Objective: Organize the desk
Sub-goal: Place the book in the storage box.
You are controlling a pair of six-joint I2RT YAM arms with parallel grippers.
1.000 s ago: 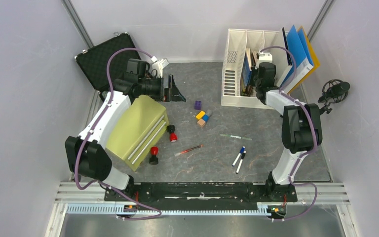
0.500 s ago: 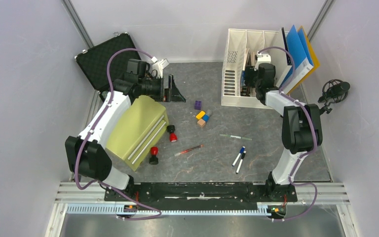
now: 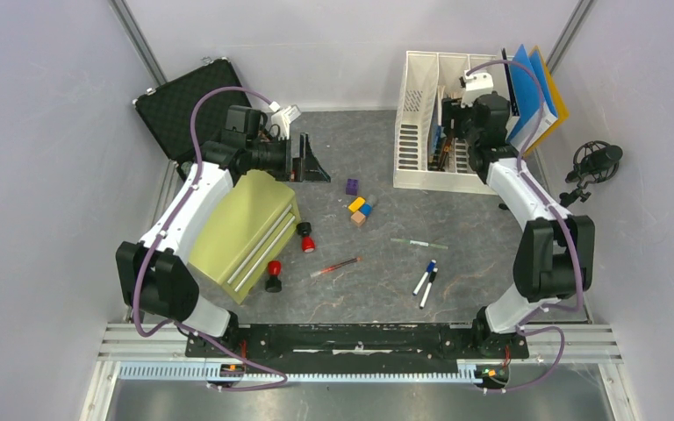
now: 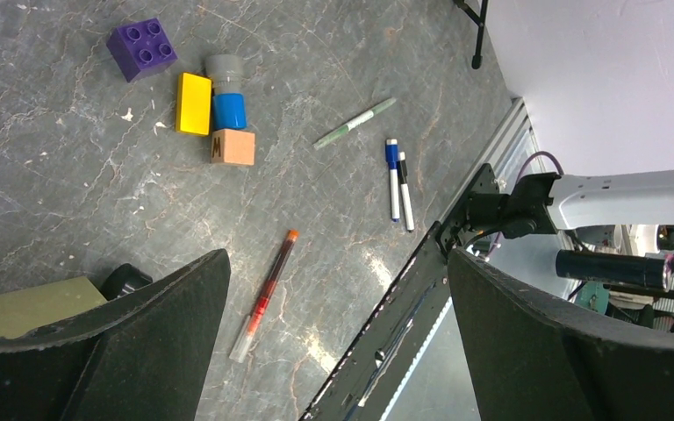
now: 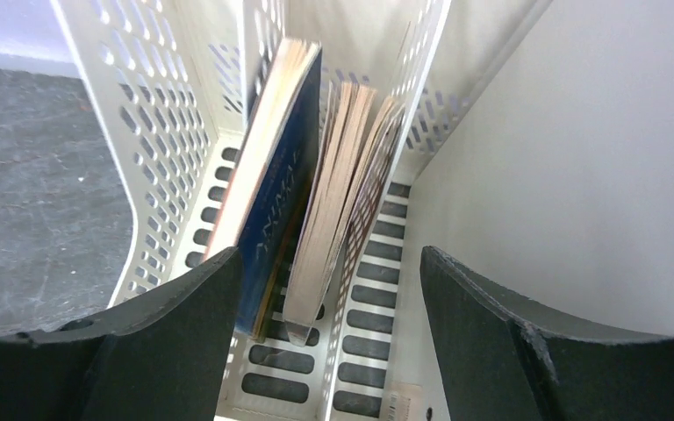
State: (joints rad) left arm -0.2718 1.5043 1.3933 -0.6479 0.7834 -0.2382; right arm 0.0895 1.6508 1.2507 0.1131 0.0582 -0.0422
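Far left of the white file rack, the left claw stays spread over pens and blocks littering the bench before the rack, while the right claw has just sprung apart above the rack, leaving the books standing in a slot, so that filing looks done.

Inside the white perforated plastic rack, a blue-covered book leaned beside tan-edged paperbacks; the dark grey marbled desk lay outside it.
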